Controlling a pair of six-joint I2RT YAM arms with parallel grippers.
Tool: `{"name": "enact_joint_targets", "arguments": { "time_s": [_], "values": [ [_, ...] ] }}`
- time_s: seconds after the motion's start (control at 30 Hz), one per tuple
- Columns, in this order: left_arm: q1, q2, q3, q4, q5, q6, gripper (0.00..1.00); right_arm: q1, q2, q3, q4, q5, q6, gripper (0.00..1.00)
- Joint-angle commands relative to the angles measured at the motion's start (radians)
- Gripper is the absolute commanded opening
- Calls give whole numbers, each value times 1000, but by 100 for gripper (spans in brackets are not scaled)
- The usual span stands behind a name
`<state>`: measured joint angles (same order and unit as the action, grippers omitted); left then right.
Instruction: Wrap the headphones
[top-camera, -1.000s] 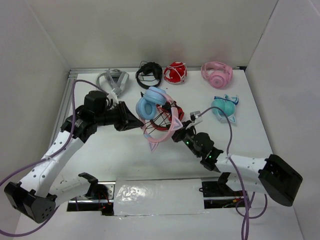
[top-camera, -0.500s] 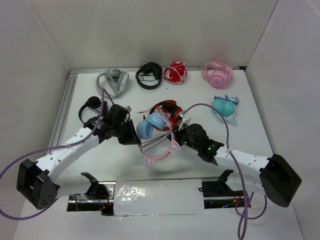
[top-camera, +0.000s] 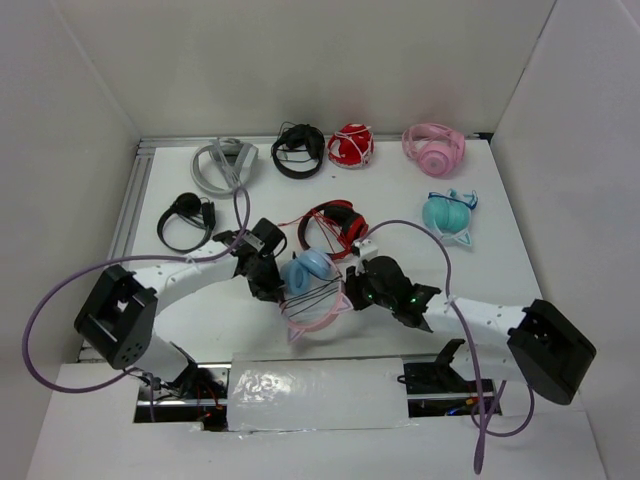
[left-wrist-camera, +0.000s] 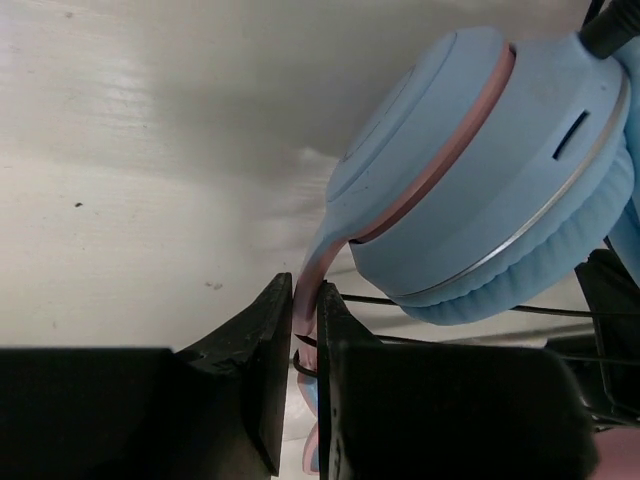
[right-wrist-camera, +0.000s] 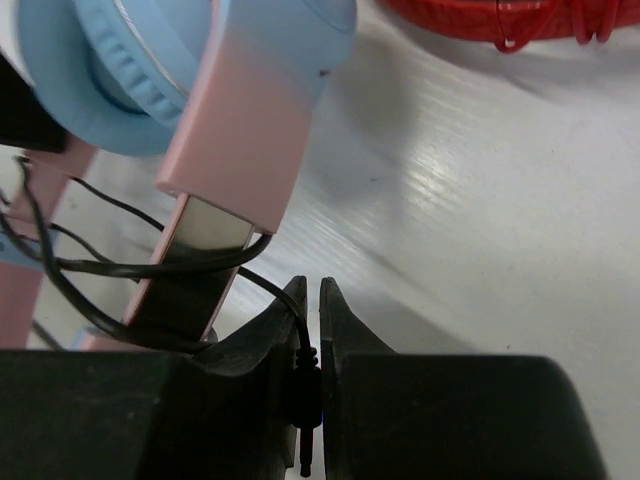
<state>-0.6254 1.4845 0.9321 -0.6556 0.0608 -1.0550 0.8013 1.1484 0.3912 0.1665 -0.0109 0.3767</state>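
both arms have drawn the headphones (top-camera: 312, 290) toward the front edge of the table (top-camera: 520, 250), off the red pair (top-camera: 335, 222) they overlapped half a second ago, and the left arm has swung clear of the black pair (top-camera: 187, 220). the headphones now lie near the front centre, between the two grippers, with the blue earcups toward the back and the pink band toward the front. left gripper (top-camera: 272, 288) is clamped tight on the pink band arm just below an earcup, and the strip shows edge-on between its fingers (left-wrist-camera: 255, 360). right gripper (top-camera: 352, 296) is almost closed, pinching the thin dark cable (right-wrist-camera: 150, 265). from there the cable runs in loops across the band's slider. the red pair lies just behind, apart from the headphones.
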Motion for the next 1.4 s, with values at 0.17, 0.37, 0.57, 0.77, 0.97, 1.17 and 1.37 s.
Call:
{"name": "enact_joint_targets", "arguments": {
  "time_s": [0.17, 0.37, 0.57, 0.77, 0.97, 1.17, 1.37],
  "values": [
    [82, -114, -1, -216, -260, -34, 0, 25, 189, 159, -76, 175, -68, 1],
    [165, -216, -39, -240, -389, -11, 0, 56, 396, 371, -128, 120, -156, 1],
    [237, -283, -79, -196, -428, 21, 0, 67, 543, 534, -255, 212, -220, 2],
    [337, -336, -150, -89, -346, 84, 0, 68, 594, 597, -254, 218, -246, 5],
    [365, -245, -127, -162, -374, 6, 0, 68, 698, 669, -246, 215, -251, 6],
    [346, -86, -59, -246, -407, -68, 0, 68, 740, 704, -236, 282, -217, 8],
    [308, -6, -39, -288, -434, -123, 0, 68, 717, 686, -252, 296, -176, 18]
  ]
}}
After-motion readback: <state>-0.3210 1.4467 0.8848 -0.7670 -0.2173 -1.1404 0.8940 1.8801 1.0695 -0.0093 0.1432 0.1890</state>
